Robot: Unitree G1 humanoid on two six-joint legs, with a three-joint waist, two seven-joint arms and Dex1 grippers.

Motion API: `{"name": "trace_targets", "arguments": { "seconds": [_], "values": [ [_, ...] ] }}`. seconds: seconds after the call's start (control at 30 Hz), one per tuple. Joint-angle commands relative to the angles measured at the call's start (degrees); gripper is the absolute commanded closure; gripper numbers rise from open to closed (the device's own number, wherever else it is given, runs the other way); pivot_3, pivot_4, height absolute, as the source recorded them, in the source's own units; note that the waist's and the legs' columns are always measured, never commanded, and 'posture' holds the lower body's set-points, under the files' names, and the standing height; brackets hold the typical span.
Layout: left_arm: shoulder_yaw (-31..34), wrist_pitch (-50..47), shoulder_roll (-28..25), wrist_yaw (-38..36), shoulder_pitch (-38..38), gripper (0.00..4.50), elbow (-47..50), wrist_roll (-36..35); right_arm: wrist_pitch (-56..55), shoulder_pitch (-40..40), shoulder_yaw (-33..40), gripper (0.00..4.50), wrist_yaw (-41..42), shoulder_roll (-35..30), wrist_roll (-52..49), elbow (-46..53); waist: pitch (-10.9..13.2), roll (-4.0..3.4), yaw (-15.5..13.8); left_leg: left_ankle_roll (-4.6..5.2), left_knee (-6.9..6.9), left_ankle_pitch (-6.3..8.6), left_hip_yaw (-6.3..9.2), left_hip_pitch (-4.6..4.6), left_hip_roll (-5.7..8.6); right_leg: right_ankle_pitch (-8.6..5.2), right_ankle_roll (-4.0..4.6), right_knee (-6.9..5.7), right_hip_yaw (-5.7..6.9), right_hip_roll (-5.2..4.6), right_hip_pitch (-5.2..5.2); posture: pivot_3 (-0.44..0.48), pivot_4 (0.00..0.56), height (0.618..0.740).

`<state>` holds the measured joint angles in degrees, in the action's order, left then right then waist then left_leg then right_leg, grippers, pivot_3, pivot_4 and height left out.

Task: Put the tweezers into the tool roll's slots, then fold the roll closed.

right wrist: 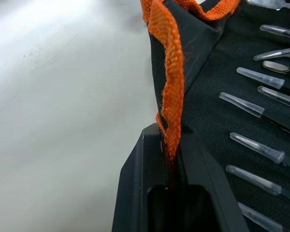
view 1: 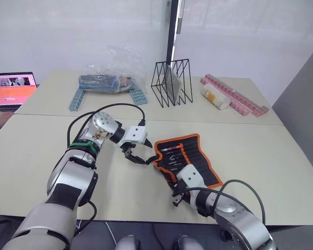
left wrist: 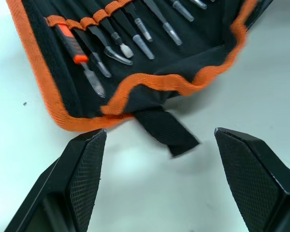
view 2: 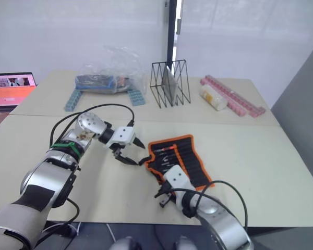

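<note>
Right wrist view is showing me my right gripper [right wrist: 171,159] pinching the orange edging of the tool roll [view 1: 185,156], its two fingers closed tight on the fabric at the roll's near edge. Beside that pinch, the tweezers [right wrist: 253,106] are sitting in the slots [left wrist: 94,19], their clear-capped tips lying in a row across the black inner face. I am holding my left gripper [left wrist: 157,164] wide open and empty just off the roll's left edge, one finger either side of the short black strap [left wrist: 166,131], which is sticking out from the roll's edge. Farther back, a black wire rack [view 1: 171,82] is standing upright, with pink toothed bars [view 1: 235,95] to its right.
</note>
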<state>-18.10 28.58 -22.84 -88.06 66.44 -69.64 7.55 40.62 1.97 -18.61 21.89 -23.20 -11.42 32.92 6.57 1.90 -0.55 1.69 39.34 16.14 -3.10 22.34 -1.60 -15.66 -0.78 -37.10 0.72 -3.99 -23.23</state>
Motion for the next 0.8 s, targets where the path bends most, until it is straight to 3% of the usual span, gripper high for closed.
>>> {"name": "trace_targets", "arguments": {
  "seconds": [0.03, 0.27, 0.5, 0.77, 0.8],
  "values": [
    [1.3, -0.3, 0.6, -0.1, 2.5, 0.69, -1.1, 0.2, -4.2, 2.6, 3.9, 4.5, 0.6, -0.5, -0.6, 1.3, 0.0, 0.0, 0.0, 0.0, 0.0, 0.0, 0.0, 0.0, 0.0, 0.0, 0.0, 0.01, 0.0, 0.01, 0.0, 0.0, 0.15, 0.737],
    [2.9, -1.9, 1.4, -2.2, 3.0, 0.69, -1.8, 0.1, -10.5, 8.6, 8.0, 4.5, 2.3, 2.0, -3.5, -0.1, 0.0, 0.0, 0.0, 0.0, 0.01, 0.0, 0.0, -0.01, -0.02, 0.0, 0.0, 0.0, -0.01, 0.02, 0.0, 0.0, 0.15, 0.737],
    [2.9, -1.3, 1.6, -2.2, 2.5, 0.65, -1.9, 0.8, -13.1, 10.0, 6.1, 2.16, 2.0, 2.4, -1.0, -0.5, 0.0, 0.0, 0.0, 0.0, 0.05, 0.0, 0.01, -0.02, -0.07, 0.0, 0.0, -0.02, -0.03, 0.02, 0.02, 0.0, 0.15, 0.737],
    [3.2, -1.2, 4.0, -1.4, 4.0, 0.65, -2.6, 1.4, -10.4, 9.6, 7.1, 2.16, 0.5, 3.7, -2.7, 3.9, 0.0, 0.0, -0.1, 0.01, 0.13, 0.01, 0.03, 0.02, -0.09, 0.0, -0.01, -0.03, -0.03, 0.03, 0.03, 0.0, 0.15, 0.737],
    [3.3, -1.4, 4.5, -1.0, 4.3, 0.65, -2.9, 1.5, -10.2, 9.8, 7.2, 2.4, 0.4, 3.9, -2.9, 4.3, 0.0, 0.0, -0.1, 0.05, 0.19, 0.03, 0.04, 0.05, -0.09, 0.0, -0.01, -0.03, -0.03, 0.04, 0.03, 0.0, 0.15, 0.737]
  ]
}}
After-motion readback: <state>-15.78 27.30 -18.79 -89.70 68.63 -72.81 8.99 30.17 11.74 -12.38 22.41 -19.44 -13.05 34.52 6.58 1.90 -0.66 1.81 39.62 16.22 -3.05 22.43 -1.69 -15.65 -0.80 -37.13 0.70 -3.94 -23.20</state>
